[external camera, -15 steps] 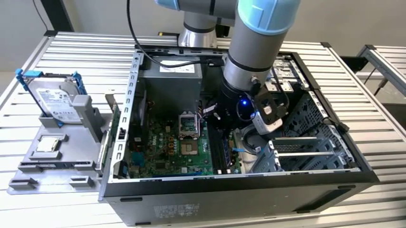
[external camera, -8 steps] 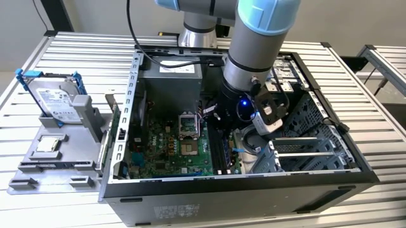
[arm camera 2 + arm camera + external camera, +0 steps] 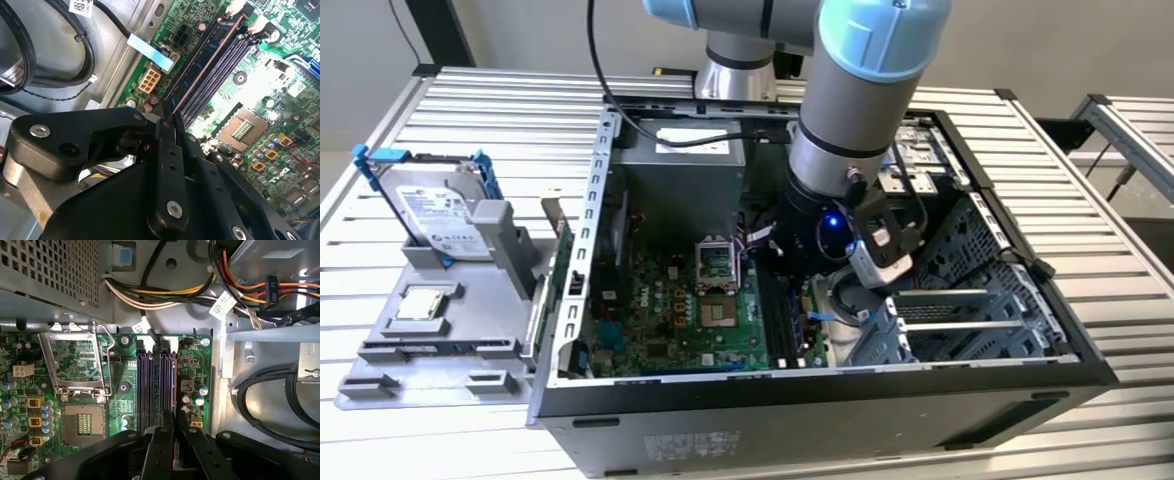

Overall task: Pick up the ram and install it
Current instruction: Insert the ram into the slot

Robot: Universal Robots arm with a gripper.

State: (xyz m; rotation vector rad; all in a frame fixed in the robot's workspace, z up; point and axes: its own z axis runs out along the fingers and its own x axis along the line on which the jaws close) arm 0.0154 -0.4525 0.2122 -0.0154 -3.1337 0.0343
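On the exterior view's left, a grey tray (image 3: 400,370) lies on the slatted table (image 3: 1067,110) with a hard drive (image 3: 438,212) in blue rails propped upright at its far end and a small chip (image 3: 424,303) lying nearer the front. Just beside the tray stands the open case (image 3: 827,420), its green motherboard (image 3: 670,325) flat on the floor, the CPU socket (image 3: 718,262) open near the middle. The arm (image 3: 854,100) reaches down into the case toward the exterior view's right of the socket, over the black memory slots (image 3: 785,322), with a blue light glowing on its wrist. In both wrist views the gripper (image 3: 173,422) sits low over the slots (image 3: 150,385), its two black fingers (image 3: 159,450) drawn close together on the near end of the ram (image 3: 168,382). The ram (image 3: 205,67) stands on edge, thin and dark, running lengthwise along the slot nearest the case wall; whether it is fully seated I cannot tell. Beside the slots lie a white connector (image 3: 150,80) and black cables (image 3: 60,55) against the metal wall, and bundled coloured wires (image 3: 165,295) run above the board.
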